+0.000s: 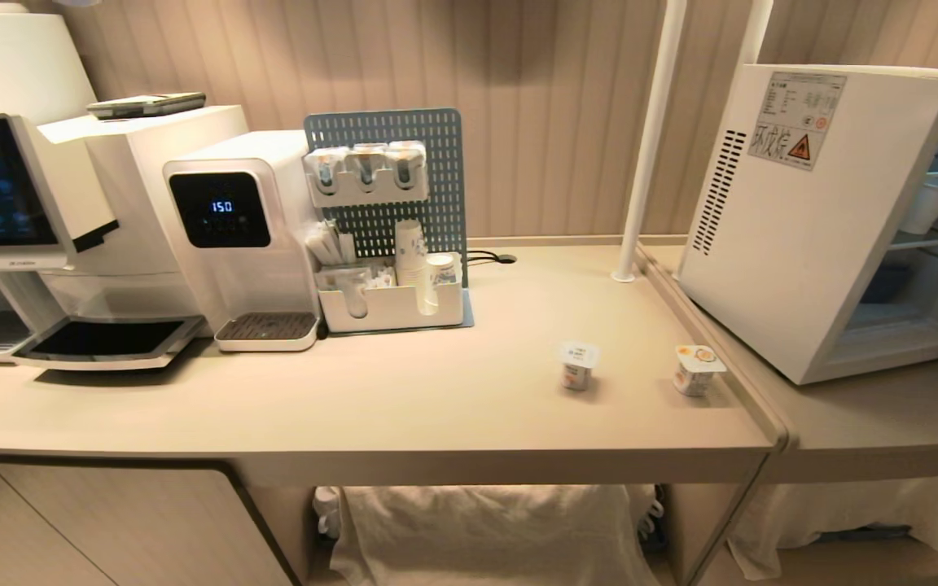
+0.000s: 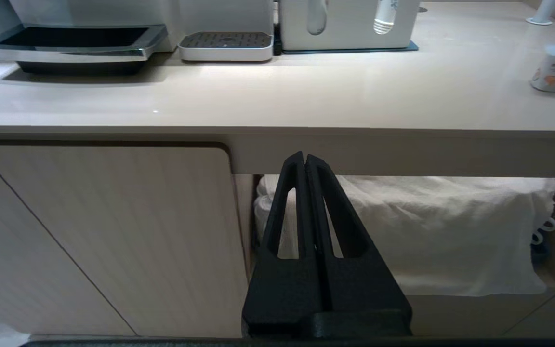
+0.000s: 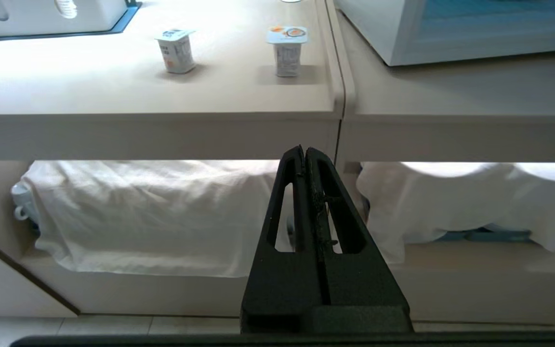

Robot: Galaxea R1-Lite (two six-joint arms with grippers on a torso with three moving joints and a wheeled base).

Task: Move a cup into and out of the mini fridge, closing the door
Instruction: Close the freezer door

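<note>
Now lift right gripper [image 3: 305, 150], pinched closed and empty below the counter, toward the cup [image 1: 698, 369] just left of the open fridge [image 1: 811, 220]; spread fingers first. Left gripper [image 2: 305, 156] likewise closed, empty.

Mini fridge [image 1: 811, 236] cut by right edge; door out of frame. White cloth [image 1: 485, 529] hides items under counter [image 1: 404, 407]. Fridge sticker [image 1: 799, 118] text illegible.
</note>
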